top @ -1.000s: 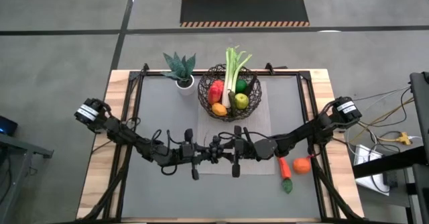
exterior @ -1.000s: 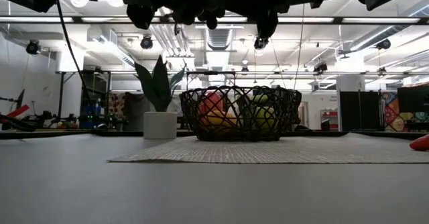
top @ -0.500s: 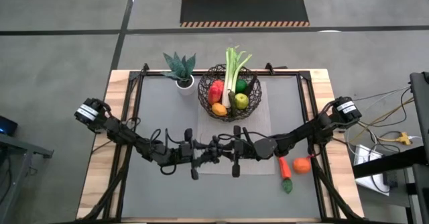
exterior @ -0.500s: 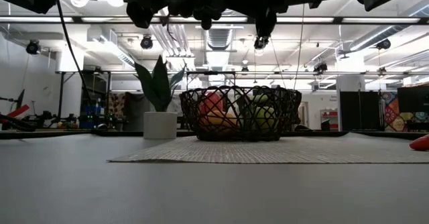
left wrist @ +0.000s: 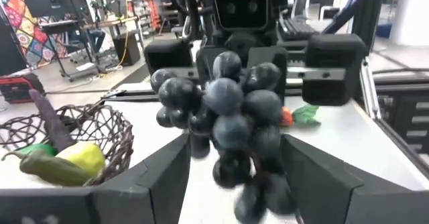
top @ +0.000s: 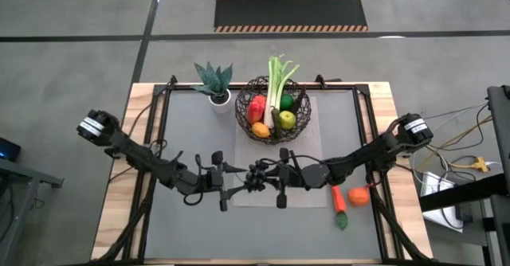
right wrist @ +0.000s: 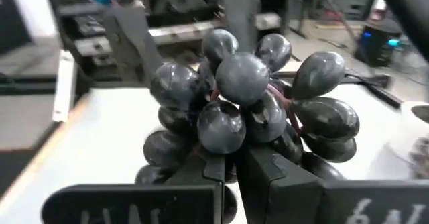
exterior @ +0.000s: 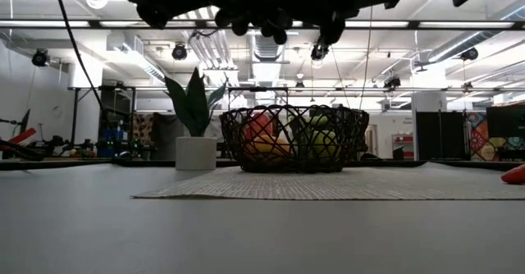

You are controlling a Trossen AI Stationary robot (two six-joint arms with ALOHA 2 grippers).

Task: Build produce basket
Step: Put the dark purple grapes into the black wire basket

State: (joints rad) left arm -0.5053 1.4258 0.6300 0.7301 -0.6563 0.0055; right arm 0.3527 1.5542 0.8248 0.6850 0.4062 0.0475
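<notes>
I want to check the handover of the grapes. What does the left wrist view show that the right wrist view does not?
Only the left wrist view shows the basket with produce inside, the open left gripper around the grapes, and the carrot. Only the right wrist view shows the right gripper shut on the grapes' stem side. Both show the dark grapes held up above the table.

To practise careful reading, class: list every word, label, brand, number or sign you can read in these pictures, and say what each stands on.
No text can be read in full.
White lettering on the body of the right claw, below the grapes that it grips: cut off and blurred, unreadable.
Floor mat beyond the table: orange-and-black striped edges only, no words.
</notes>
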